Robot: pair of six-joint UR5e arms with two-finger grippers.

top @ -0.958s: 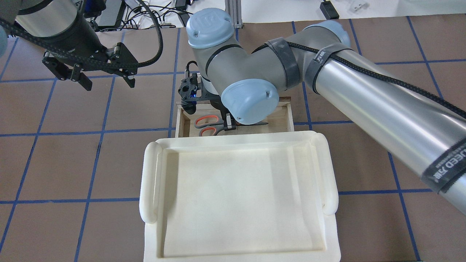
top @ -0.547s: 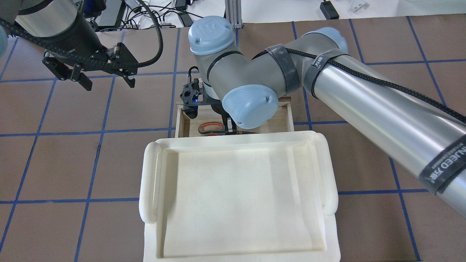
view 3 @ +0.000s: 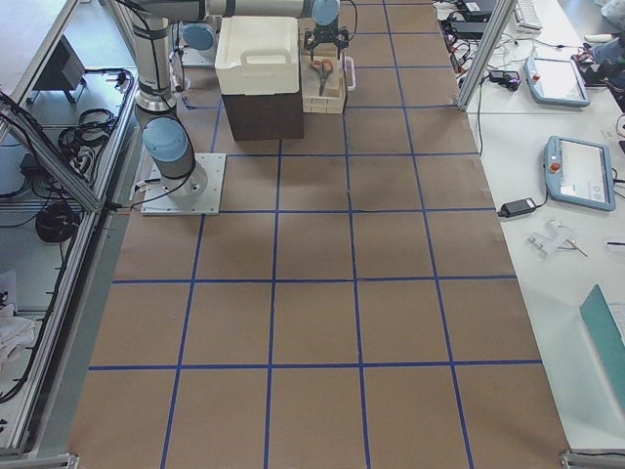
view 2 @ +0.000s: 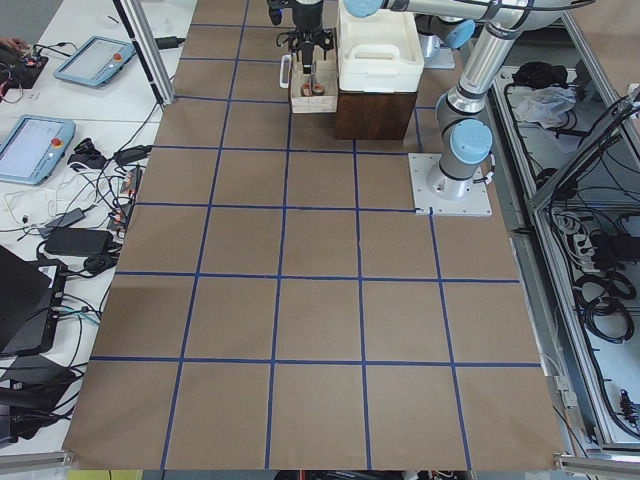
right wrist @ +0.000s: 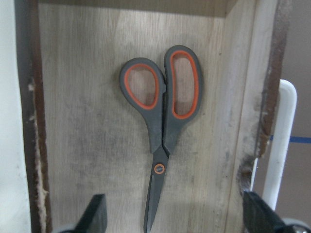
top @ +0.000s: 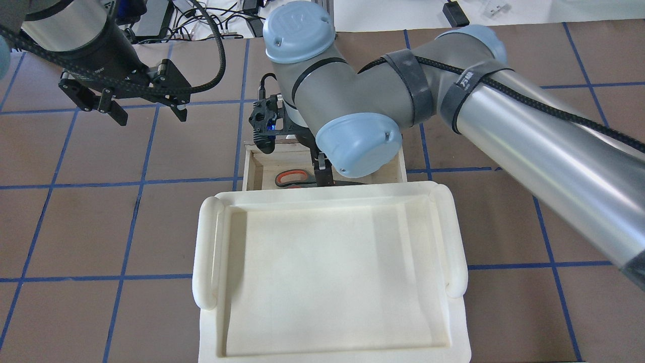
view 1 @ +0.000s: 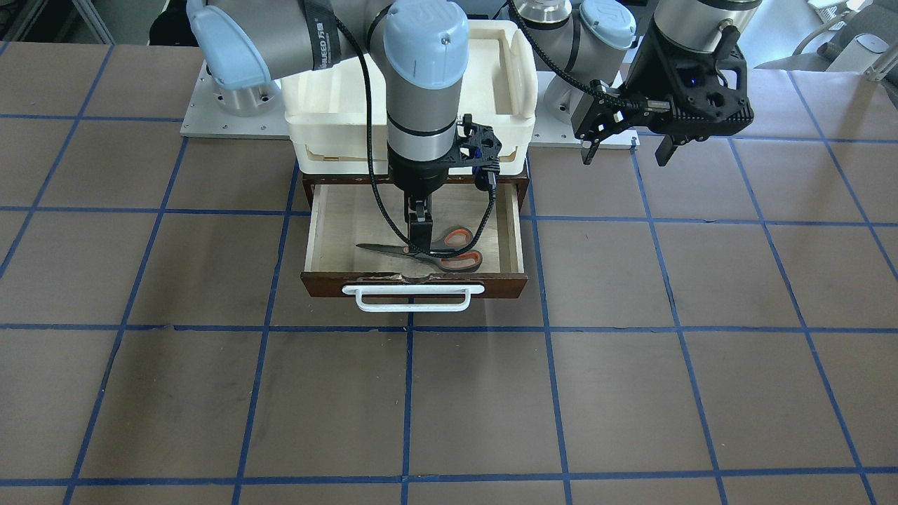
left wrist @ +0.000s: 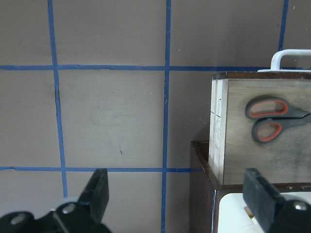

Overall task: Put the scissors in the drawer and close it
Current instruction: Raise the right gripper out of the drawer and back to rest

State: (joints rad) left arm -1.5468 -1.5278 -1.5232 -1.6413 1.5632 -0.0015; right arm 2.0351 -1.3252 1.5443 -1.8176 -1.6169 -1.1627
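The scissors (view 1: 440, 258) lie flat on the pale floor of the open drawer (view 1: 330, 284), handles towards my left, near its front. They also show in the overhead view (top: 291, 173), the right wrist view (right wrist: 158, 141) and the left wrist view (left wrist: 294, 116). My right gripper (view 1: 419, 235) hangs just above them; in the right wrist view (right wrist: 175, 216) its fingers stand wide apart on either side of the blades, not touching. My left gripper (top: 148, 113) is open and empty over the bare table, left of the drawer.
A white foam tray (top: 211, 252) sits on top of the dark brown cabinet (left wrist: 199, 174) and hides the drawer's back part from above. The drawer's white bar handle (view 1: 414, 298) sticks out towards the operators' side. Cables and tablets lie beyond the table's edges.
The scissors shifted toward the tray's edge, so one handle loop is now hidden from above. My right arm's wrist and elbow moved slightly up. The left arm has not moved.
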